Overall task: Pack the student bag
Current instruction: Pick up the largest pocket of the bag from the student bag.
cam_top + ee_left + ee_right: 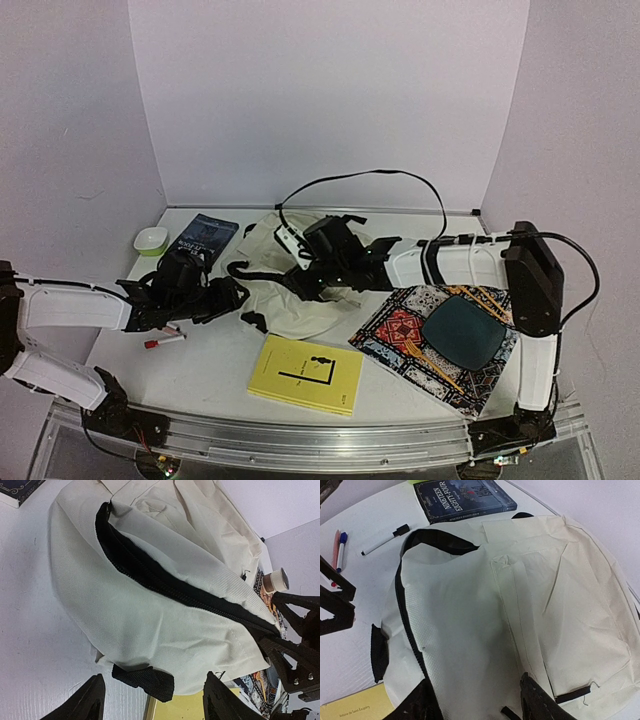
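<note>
table (pixel 210 355) | student bag (pixel 295 300) cream, lying mid-table between both arms | yellow book (pixel 306 373) at bag's near side, reads "Antoine de Saint Exupéry" | dark book (pixel 464 497) titled "NINETEEN EIGHTY-FOUR" | left gripper (pixel 153 680) fingers spread beside bag | right gripper (pixel 474 682) fingers apart over bag fabric

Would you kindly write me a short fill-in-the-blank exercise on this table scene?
1. The zipper of the student bag is ____.
2. The dark blue book is titled Nineteen ____.
3. The other book is ____.
4. The dark plate lies on a patterned ____.
Missing words: black; Eighty-Four; yellow; placemat.
</note>
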### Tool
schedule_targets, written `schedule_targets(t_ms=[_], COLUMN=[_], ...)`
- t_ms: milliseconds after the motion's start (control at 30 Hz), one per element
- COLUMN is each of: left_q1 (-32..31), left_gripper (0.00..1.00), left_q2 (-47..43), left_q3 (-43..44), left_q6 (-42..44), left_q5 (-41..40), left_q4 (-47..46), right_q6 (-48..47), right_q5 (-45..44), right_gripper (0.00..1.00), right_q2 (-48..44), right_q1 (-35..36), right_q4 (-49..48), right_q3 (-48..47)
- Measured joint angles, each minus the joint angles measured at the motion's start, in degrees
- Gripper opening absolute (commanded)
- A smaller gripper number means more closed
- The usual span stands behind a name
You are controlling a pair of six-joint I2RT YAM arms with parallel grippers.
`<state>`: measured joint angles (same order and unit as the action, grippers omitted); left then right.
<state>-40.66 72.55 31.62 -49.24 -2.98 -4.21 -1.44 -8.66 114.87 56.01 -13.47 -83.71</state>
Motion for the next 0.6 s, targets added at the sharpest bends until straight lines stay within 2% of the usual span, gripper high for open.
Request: schedule_targets(t_ms=[67,200,267,433,600], left_q1=[0.0,0.2,0.6,2.2,3.0], left_gripper=[0.69,0.71,0.74,0.81,0.83], left_q2=[0.0,0.6,1.5,3.1,3.7], left_q3=[0.0,0.4,1.0,3.4,6.5], left_q6=[0.0,0.0,-0.1,-0.4,-1.1], left_q5=[0.0,-0.1,-0.2,-0.2,-0.3], left_q4=[0.0,0.0,0.1,0.1,-0.3], right_q6=[0.0,0.6,0.8,0.9,1.0], right_q5=[-0.1,-0.2,0.0,0.2,0.5], right_gripper=[0.41,0.15,0.07,0.01,0.00], right_q2=[-0.6,-1.7,-2.0,-2.0,-2.0], right_q1=[-0.3,-1.2,-1.9,-3.2,-3.5], right_q4=[0.1,0.2,0.2,0.2,0.2], right_q3=[0.0,0.1,0.1,0.5,0.6])
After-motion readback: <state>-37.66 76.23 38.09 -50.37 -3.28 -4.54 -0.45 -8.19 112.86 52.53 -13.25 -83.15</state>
